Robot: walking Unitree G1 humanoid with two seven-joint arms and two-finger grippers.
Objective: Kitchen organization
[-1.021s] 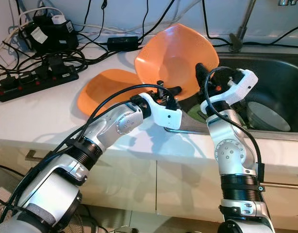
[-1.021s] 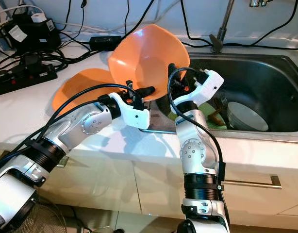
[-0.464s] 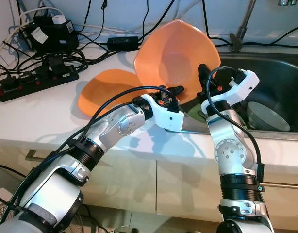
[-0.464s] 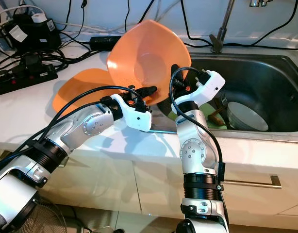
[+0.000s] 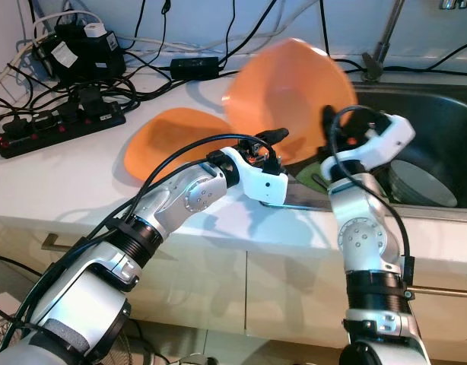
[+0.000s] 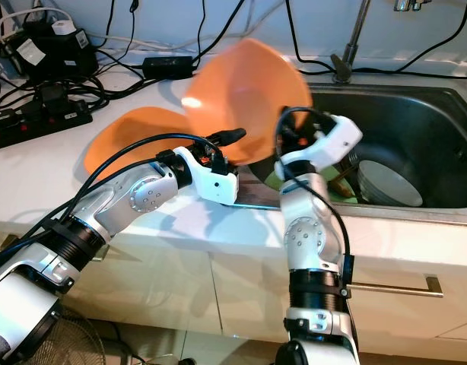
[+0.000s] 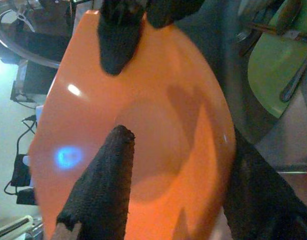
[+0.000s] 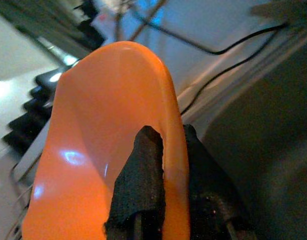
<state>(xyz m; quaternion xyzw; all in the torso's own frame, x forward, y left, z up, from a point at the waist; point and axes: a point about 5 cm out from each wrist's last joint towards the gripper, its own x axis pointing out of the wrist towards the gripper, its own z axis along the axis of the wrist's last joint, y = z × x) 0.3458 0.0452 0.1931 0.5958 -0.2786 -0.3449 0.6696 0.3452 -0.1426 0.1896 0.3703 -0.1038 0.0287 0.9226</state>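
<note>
Over the edge between the white desk [image 5: 81, 171] and the steel sink [image 5: 439, 114], a large orange plastic bowl [image 5: 290, 95] stands tilted on its side, its rim pinched by the right hand [image 8: 163, 200], fingers clamped on either side. The left hand [image 5: 273, 138], fingers spread open, hovers just before the bowl's hollow. A second orange plastic bowl [image 5: 169, 141] lies flat on the desk beside it.
</note>
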